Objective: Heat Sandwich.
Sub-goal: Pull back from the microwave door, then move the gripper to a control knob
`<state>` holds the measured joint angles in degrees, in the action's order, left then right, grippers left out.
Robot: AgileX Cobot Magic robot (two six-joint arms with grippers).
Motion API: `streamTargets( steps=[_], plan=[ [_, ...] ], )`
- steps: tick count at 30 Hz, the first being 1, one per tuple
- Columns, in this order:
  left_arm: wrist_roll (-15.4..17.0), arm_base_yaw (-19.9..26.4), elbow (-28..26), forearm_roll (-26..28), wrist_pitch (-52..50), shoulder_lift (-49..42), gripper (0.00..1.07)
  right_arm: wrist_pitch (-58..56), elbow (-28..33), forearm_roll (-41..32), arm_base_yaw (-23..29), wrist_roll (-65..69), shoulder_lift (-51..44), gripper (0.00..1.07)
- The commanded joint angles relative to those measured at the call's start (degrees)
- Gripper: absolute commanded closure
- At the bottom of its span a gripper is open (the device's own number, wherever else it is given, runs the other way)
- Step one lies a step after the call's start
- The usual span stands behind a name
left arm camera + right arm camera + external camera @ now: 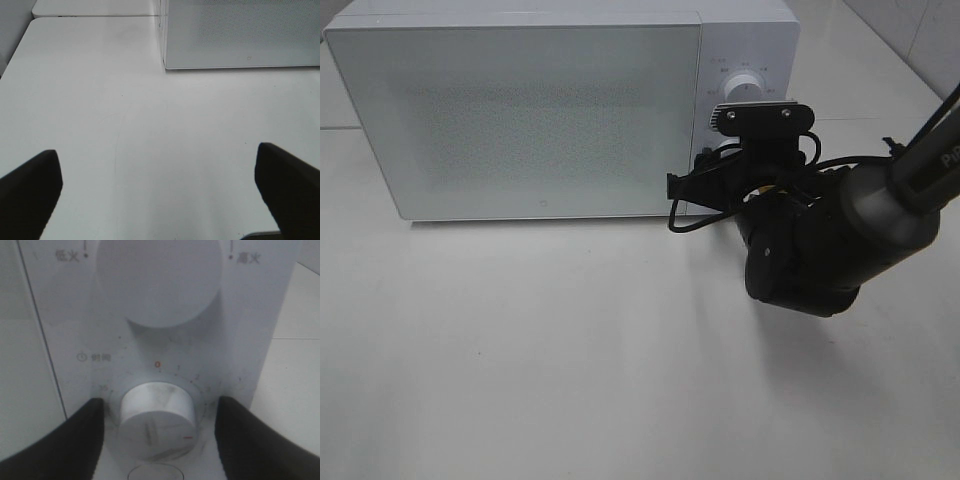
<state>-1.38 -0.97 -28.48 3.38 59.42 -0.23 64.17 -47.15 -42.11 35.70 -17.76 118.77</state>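
The left gripper (156, 150) hovers over the white bench (100, 75), fingers (30, 185) spread wide. The microwave (540, 110) door is shut, and the sandwich is out of sight in every view. Over on the right, the right gripper (160, 401) straddles the lower dial (157, 422), fingers apart, clear of it.

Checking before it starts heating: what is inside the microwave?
Nothing inside shows. The microwave door is shut, and its frosted white front covers the whole inside.
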Motion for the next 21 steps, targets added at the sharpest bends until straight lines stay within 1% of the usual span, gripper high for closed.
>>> streamTargets(
  steps=[1,3,4,5,6,9,21],
  plan=[
    [-0.1,0.2,0.2,-0.2,-0.5,-1.5,0.06,1.4,-0.5,0.9,-0.3,0.1,0.1,0.68],
    [-0.1,0.2,0.2,-0.2,-0.5,-1.5,0.06,1.4,-0.5,0.9,-0.3,0.0,0.1,0.78],
    [-0.1,0.2,0.2,-0.2,-0.5,-1.5,0.06,1.4,-0.5,0.9,-0.3,0.0,0.1,0.78],
    [-0.1,0.2,0.2,-0.2,-0.5,-1.5,0.06,1.4,-0.5,0.9,-0.3,0.0,0.1,0.87],
    [-0.1,0.2,0.2,-0.2,-0.5,-1.5,0.06,1.4,-0.5,0.9,-0.3,0.0,0.1,0.91],
    [-0.1,0.2,0.2,-0.2,-0.5,-1.5,0.06,1.4,-0.5,0.9,-0.3,0.0,0.1,0.96],
    [-0.1,0.2,0.2,-0.2,-0.5,-1.5,0.06,1.4,-0.5,0.9,-0.3,0.3,0.1,0.93]
  ],
)
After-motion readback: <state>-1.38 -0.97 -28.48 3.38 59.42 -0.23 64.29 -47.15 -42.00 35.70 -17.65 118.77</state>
